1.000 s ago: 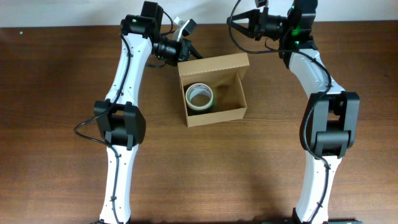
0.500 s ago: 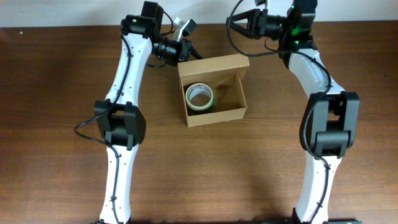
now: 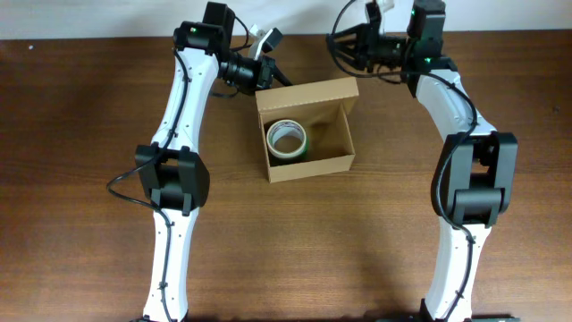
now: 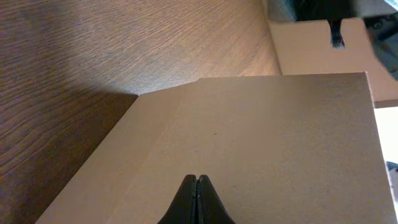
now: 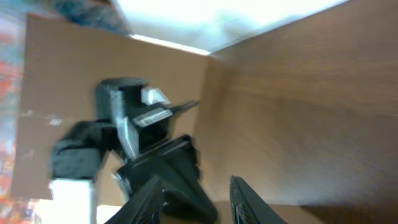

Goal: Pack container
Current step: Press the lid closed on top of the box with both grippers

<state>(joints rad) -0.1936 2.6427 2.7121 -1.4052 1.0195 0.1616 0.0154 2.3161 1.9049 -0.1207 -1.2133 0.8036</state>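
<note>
Two slim white arms, the left arm (image 3: 183, 98) and the right arm (image 3: 451, 100), each with chunky black joint housings (image 3: 172, 177), a thin black cable (image 3: 116, 183) looping alongside, a small green light (image 3: 191, 31) near the wrist, and black tapered fingers (image 4: 185, 202) on the left gripper (image 4: 196, 180).

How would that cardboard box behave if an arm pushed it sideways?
It would probably slide, not tip: the box sits low and broad on the smooth table. Likely light, holding one tape roll, which may shift inside. Its thin walls could flex.
</note>
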